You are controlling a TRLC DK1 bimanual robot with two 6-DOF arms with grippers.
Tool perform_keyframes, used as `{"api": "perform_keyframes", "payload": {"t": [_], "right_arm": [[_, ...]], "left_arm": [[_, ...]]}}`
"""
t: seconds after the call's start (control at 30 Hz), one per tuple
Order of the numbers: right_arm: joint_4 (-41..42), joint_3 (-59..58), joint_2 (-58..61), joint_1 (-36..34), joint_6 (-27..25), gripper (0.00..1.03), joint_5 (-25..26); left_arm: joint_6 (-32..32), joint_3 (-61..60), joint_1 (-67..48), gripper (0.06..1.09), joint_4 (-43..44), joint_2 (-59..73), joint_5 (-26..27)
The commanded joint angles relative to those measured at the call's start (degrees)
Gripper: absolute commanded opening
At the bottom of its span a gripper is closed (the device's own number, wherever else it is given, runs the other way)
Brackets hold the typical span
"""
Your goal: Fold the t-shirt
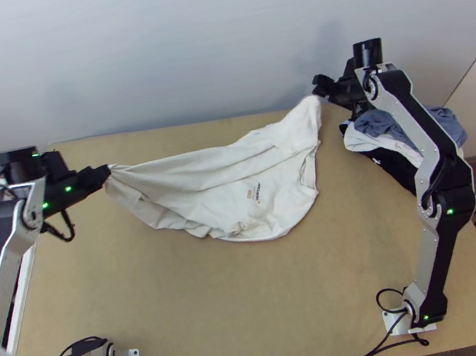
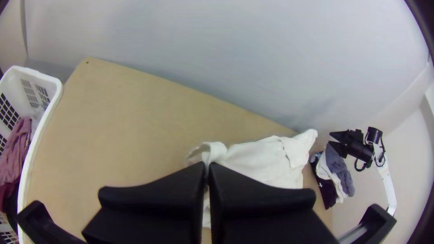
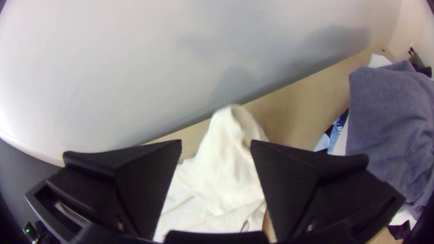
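Observation:
The white t-shirt [image 1: 239, 185] lies bunched lengthwise across the table's far half, its small chest print facing up. In the top view my left gripper [image 1: 105, 172] is at the shirt's left end; in the left wrist view the same gripper [image 2: 207, 166] is shut on a bunched bit of the cloth. My right gripper [image 1: 317, 86] stands at the shirt's raised far-right corner. Seen from its own wrist, the right gripper [image 3: 216, 143] is open, with the white cloth [image 3: 226, 158] between and beyond its parted fingers.
A pile of blue-grey, white and black clothes [image 1: 403, 135] lies at the table's right edge, under the right arm. Beyond the left edge is a white basket [image 2: 45, 113] with dark red clothing. A wall borders the table's far edge. Bare tabletop [image 1: 256, 297] lies nearer the bases.

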Motion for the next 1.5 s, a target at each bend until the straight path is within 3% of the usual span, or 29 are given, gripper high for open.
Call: {"api": "perform_keyframes", "payload": {"t": [0.0,0.2,0.4,0.63,0.83,1.03,1.2,1.47], "right_arm": [[-2.00,-4.03,-2.67,3.07,-1.12,0.99,0.03],[-1.04,-14.84,-16.12,12.48,-4.02,0.99,0.03],[-0.86,-25.47,-23.68,26.63,-8.68,0.99,0.11],[1.86,-33.29,-22.71,43.06,-12.54,0.96,2.75],[7.14,-33.21,-18.05,52.12,-16.67,0.92,7.32],[10.92,-30.39,-12.69,54.93,-16.76,0.92,9.34],[11.00,-30.22,-10.76,54.66,-13.77,0.92,9.96],[13.73,-30.30,-4.69,52.47,-14.04,0.92,16.29]], "left_arm": [[-0.47,-0.25,-0.97,0.10,7.44,7.83,-2.37],[-0.38,10.65,-0.62,0.10,8.68,16.79,-3.60],[-0.21,23.13,-0.18,0.10,8.68,23.82,-5.79],[0.32,30.25,-0.09,0.10,7.88,28.48,-6.15],[0.23,30.51,-0.70,0.10,8.50,30.06,-7.11],[0.06,31.74,-1.05,0.10,8.59,31.47,-7.29],[-0.03,31.83,-1.32,0.10,8.59,30.77,-7.29],[0.14,31.83,-2.37,0.10,7.71,30.15,-7.29]]}}
